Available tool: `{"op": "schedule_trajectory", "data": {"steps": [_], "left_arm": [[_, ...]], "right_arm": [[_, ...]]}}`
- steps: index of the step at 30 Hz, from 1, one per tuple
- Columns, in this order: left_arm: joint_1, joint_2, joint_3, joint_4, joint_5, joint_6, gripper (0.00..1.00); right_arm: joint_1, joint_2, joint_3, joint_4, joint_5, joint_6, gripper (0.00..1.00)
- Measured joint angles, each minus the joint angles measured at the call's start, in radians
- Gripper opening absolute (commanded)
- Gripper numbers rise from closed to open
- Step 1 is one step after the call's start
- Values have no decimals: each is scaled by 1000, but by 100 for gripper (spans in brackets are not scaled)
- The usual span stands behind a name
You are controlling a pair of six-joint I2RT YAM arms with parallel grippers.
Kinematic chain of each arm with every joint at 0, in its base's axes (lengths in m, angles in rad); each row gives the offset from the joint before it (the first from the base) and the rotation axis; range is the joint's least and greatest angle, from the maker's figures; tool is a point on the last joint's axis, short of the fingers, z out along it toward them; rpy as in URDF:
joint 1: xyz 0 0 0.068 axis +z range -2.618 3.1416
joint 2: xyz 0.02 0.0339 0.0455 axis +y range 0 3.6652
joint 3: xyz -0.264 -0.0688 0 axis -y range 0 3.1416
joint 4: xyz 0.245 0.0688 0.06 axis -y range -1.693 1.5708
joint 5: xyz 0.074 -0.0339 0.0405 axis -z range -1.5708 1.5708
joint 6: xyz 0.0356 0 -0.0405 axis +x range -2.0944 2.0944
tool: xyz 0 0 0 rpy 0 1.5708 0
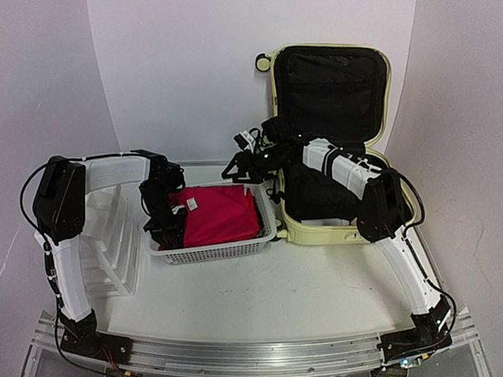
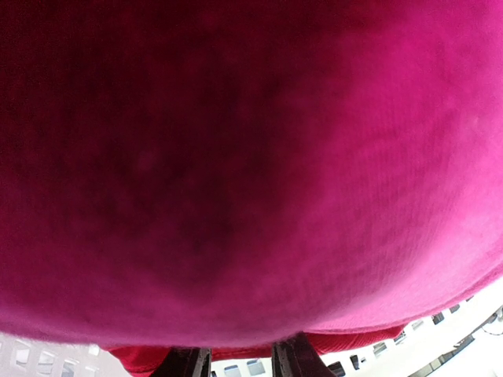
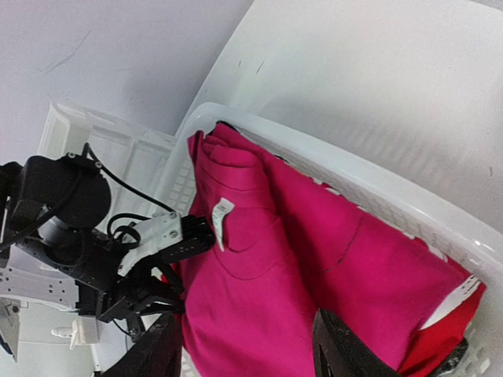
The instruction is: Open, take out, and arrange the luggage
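Luggage sits rear right on the table, lid up against the backdrop. The lower shell is open with dark stuff inside; can't make out what. Expect a stiff, slick shell, bulky, probably light, likely to slide if shoved. It's too wide to span, so take the shell rim or lid edge. Basket is just beside its left wall, with a pink shirt on top of something red. Right pincer hangs over the basket, jaws apart, empty. Left pincer is buried in the shirt at the basket's left end. Fabric covers its camera, so can't tell if it grips. Your right forearm crosses the open shell. Organiser is far left.
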Motion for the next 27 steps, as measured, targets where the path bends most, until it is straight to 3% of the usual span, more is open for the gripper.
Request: {"op": "schedule_trajectory", "data": {"steps": [8,14,17,23,27], "left_arm": [[0,8,12,-7,0,0,27],[0,9,14,-11,0,0,27],[0,9,14,-11,0,0,27],[0,9,14,-10,-1,0,27],[0,10,14,-10,-1,1,26]], "right_arm": [[8,84,30,-42,7,-38,52],[30,114,30,-64,19,-59,23],[35,114,32,-63,34,-66,1],[41,108,58,-62,-17,-26,0],[57,14,-80,-71,54,-98,0]]}}
